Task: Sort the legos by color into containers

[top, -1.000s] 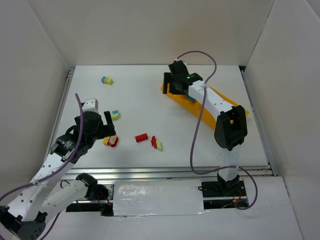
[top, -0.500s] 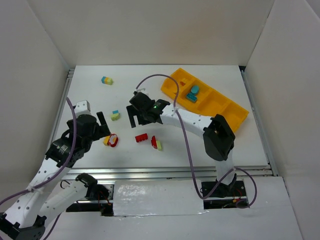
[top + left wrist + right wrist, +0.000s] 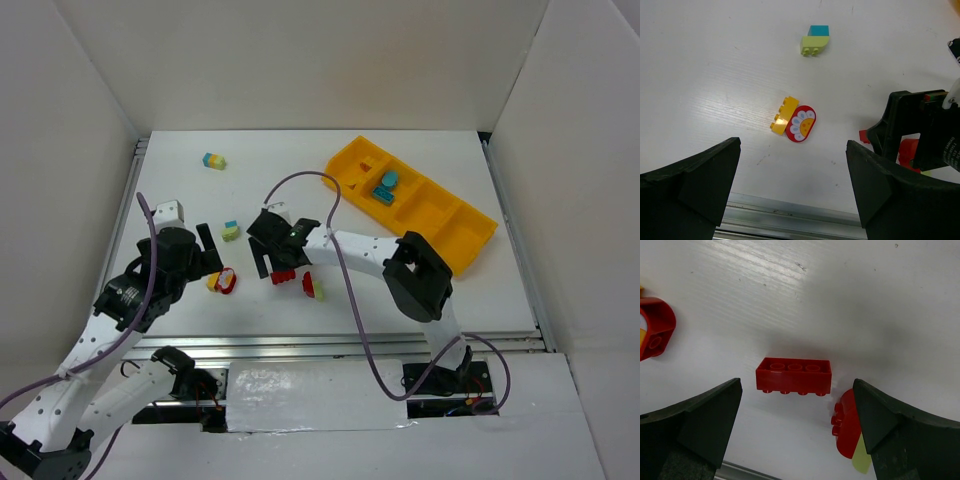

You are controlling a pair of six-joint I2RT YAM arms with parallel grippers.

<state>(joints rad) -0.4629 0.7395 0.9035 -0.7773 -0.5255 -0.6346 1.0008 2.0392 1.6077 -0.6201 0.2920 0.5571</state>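
Observation:
The orange-yellow tray (image 3: 446,216) lies at the back right with a teal brick (image 3: 388,183) in its second compartment from the left. My right gripper (image 3: 272,262) is open and hangs low over a red brick (image 3: 284,276), which lies just ahead of its fingertips (image 3: 794,375). A red and pale-green clump (image 3: 313,287) lies beside it (image 3: 847,431). My left gripper (image 3: 214,256) is open and empty above a yellow and red clump (image 3: 222,282), seen ahead of its fingers (image 3: 794,122). A teal and green clump (image 3: 815,39) lies farther off.
A teal and yellow clump (image 3: 214,161) sits at the back left. A metal rail (image 3: 350,345) runs along the table's near edge. White walls enclose the table. The right arm's cable (image 3: 345,290) loops over the middle.
My right arm has swung from the tray down to the red brick at the table's middle, leaving a teal brick in the tray. My left gripper has shifted slightly.

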